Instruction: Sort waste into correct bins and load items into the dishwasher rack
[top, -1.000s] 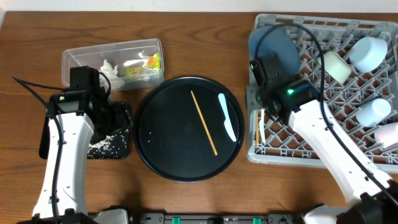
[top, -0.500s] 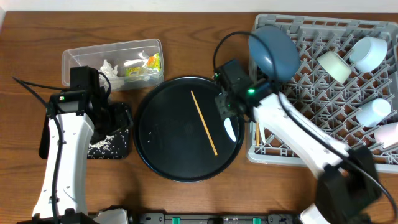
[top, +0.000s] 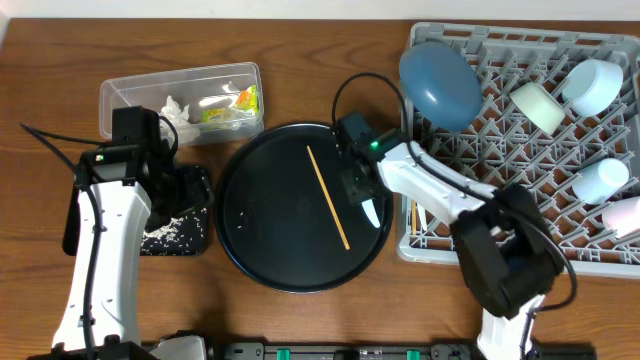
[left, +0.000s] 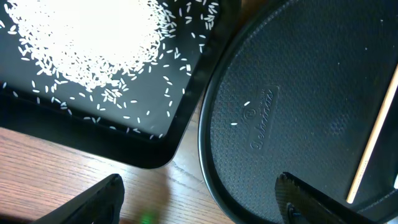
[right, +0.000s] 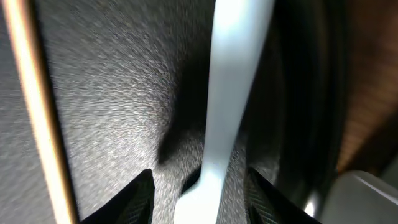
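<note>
My right gripper (top: 356, 186) is open low over the round black tray, its fingers (right: 199, 193) on either side of a white plastic utensil (right: 231, 106), not closed on it. The utensil's end shows in the overhead view (top: 372, 211). An orange chopstick (top: 328, 196) lies beside it, and it also shows in the right wrist view (right: 36, 106). My left gripper (left: 199, 200) is open and empty over the table by the shallow black tray (left: 158, 152), which holds rice grains (left: 93, 50). The clear tub (top: 125, 92) holds tissue scraps (top: 178, 108) and the yellow-green wrapper (top: 232, 106).
The grey dishwasher rack (top: 480, 240) at right holds a dark blue plate (top: 440, 85), a pale green bowl (top: 538, 108), a white cup (top: 592, 85), a light blue cup, a pink cup, and a chopstick with a utensil (top: 416, 215) at its left edge. The round black tray (top: 260, 230) sits mid-table.
My right arm has swung left from the rack's left edge to the round black tray and come down over the white utensil. The left arm has not moved.
</note>
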